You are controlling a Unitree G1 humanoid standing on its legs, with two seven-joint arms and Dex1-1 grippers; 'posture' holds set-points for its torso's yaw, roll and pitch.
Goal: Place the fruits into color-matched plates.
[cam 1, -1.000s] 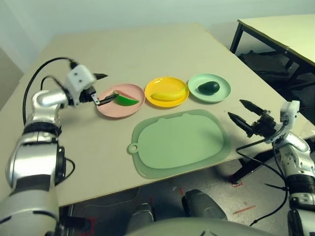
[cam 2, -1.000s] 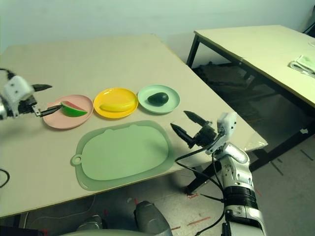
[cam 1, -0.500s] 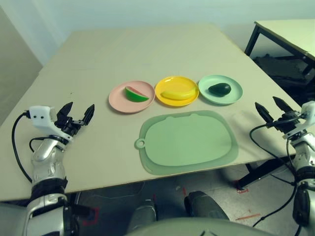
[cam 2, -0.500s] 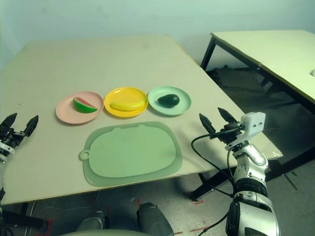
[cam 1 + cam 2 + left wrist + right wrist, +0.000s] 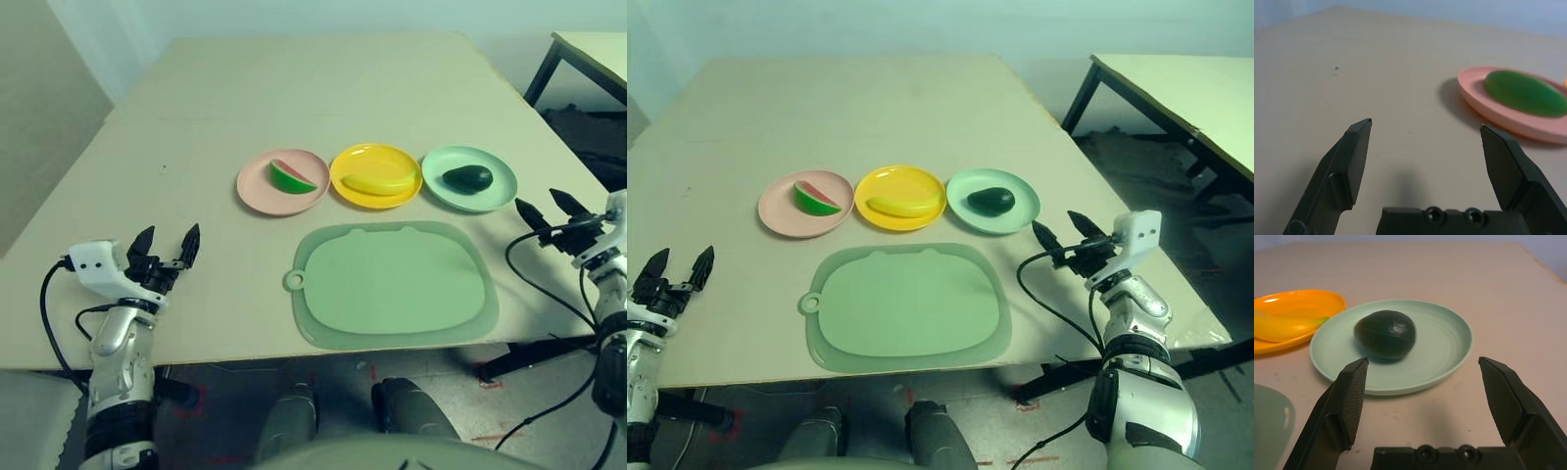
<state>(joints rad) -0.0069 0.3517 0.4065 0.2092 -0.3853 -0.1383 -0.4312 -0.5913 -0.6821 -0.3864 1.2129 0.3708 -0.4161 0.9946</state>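
- Evenly, the left gripper (image 5: 170, 231) stands wide open, its two fingers spread well apart with nothing between them.
- The right gripper (image 5: 537, 198) is wide open too, holding nothing and touching none of the fruits.
- With twelve o'clock at the table's far edge and the green mat (image 5: 395, 284) as the clock's centre, the left gripper sits around nine, above the table (image 5: 294, 88), its fingers pointing roughly to twelve.
- The right gripper is near two o'clock, just short of the mint plate (image 5: 500, 191), its fingers aimed about eleven.
- Both forearms reach in from the near side, the left from seven or eight, the right from about four.
- The watermelon (image 5: 291, 179) lies in the pink plate (image 5: 284, 205), near eleven.
- The banana (image 5: 380, 184) lies in the yellow plate (image 5: 375, 157), at twelve.
- The avocado (image 5: 468, 178) rests in the mint plate, near one.
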